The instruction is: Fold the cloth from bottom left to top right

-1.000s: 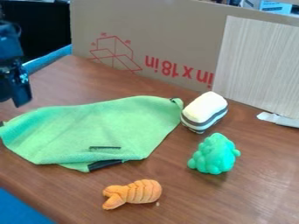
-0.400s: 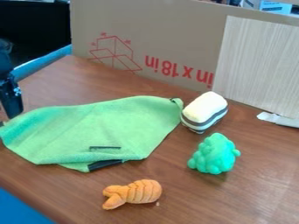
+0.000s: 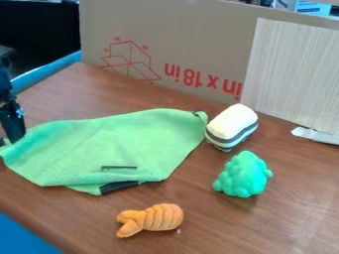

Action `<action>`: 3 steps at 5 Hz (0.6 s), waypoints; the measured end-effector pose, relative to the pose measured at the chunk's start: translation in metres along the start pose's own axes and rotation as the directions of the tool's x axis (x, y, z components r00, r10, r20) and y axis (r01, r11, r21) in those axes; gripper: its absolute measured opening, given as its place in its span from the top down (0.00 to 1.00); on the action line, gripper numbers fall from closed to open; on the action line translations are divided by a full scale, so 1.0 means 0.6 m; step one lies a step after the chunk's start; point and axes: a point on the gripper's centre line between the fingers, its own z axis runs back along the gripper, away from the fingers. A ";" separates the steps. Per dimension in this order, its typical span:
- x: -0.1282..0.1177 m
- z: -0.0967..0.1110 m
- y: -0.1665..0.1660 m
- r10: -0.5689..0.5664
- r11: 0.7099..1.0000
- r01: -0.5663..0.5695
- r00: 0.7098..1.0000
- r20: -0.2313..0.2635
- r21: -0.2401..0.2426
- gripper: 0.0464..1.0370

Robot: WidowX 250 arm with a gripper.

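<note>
Lying on woodgrain tabletop (image 3: 225,228), lopsided fuzzy cloth (image 3: 116,144).

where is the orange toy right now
In the camera view, the orange toy lies near the bottom edge, left of centre, on the wooden table, just below the green cloth.

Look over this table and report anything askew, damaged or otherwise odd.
The green cloth lies unevenly: at its near edge a second layer and a dark strip stick out. The cardboard behind has its red lettering upside down. A pale speck sits beside the orange toy. I see no clear spill or damage.
</note>
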 end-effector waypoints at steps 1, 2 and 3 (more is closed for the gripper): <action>-0.005 -0.012 0.002 0.025 0.999 -0.025 1.000 -0.010 -0.024 0.04; -0.005 -0.021 0.000 0.046 0.998 -0.046 0.999 -0.009 -0.033 0.06; -0.008 -0.030 0.002 0.083 0.995 -0.083 0.997 -0.009 -0.059 0.34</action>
